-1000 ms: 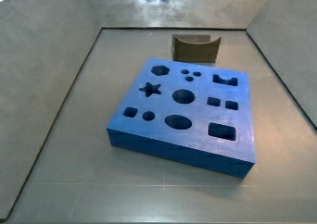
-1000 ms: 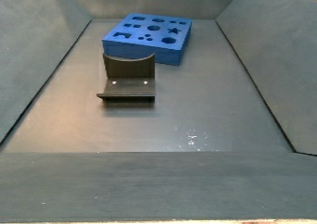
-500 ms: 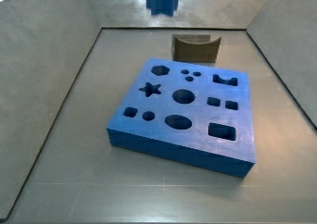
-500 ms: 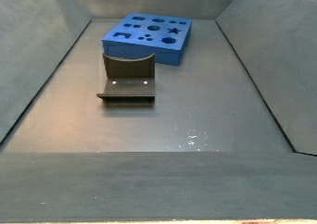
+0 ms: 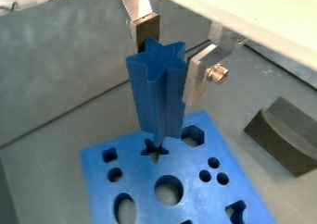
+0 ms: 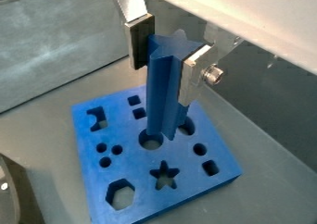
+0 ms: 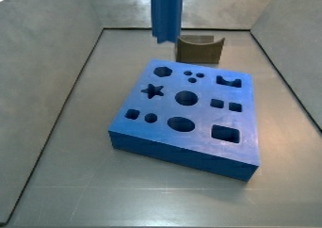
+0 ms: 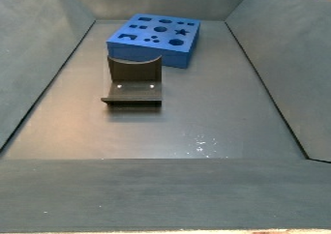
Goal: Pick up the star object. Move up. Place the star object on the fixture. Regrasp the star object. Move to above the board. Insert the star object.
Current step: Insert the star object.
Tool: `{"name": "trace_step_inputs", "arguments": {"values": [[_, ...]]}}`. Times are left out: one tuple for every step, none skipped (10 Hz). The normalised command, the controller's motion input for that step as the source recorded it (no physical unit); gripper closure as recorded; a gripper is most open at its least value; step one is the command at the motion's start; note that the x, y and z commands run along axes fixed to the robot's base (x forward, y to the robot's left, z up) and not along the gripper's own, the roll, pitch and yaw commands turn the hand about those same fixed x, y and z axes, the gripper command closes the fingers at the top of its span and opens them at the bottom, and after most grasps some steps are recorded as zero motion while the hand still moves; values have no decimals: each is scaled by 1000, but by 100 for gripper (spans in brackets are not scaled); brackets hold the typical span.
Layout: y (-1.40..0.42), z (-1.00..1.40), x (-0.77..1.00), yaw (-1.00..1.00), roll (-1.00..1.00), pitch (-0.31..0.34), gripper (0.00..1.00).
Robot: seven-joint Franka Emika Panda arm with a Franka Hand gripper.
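My gripper (image 5: 171,50) is shut on the top of the star object (image 5: 155,89), a long blue peg with a star cross-section that hangs upright. Both wrist views show it between the fingers (image 6: 139,43), and the gripper (image 6: 168,52) holds it well above the board (image 5: 136,168). The board is a thick blue slab with cut-out holes (image 7: 189,128). Its star hole (image 7: 153,91) lies midway along one edge, also seen in a wrist view (image 6: 162,176). In a side view the peg (image 7: 167,10) reaches down from the upper edge, its lower end over the board's far edge. The gripper itself is out of both side views.
The fixture (image 7: 199,49), a dark olive-brown block with a curved notch, stands just behind the board. It also shows in a side view (image 8: 134,81) and in a wrist view (image 5: 287,135). Grey sloping walls (image 7: 51,90) enclose the floor on all sides.
In a side view the star object has come further down into the picture, from a small blue tip at the upper edge to a long stretch of peg. Board and fixture have not moved.
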Motion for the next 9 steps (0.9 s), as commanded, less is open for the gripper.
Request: {"name": "trace_step_inputs", "arguments": {"values": [[263,-371,0,529,0,-220,100],[26,-103,0,129,-11,-20,100],[0,-17,0,0,0,0,100],[14,-700,0,177,106,-394,100],[46,-743,-40,177,69,-503,100],[54,-691,-46,143,20,-497,100],[71,-611,-77,131,0,-469,100],[94,-646,-37,134,0,-457,100],[69,-331,0,126,0,-183,100]]}}
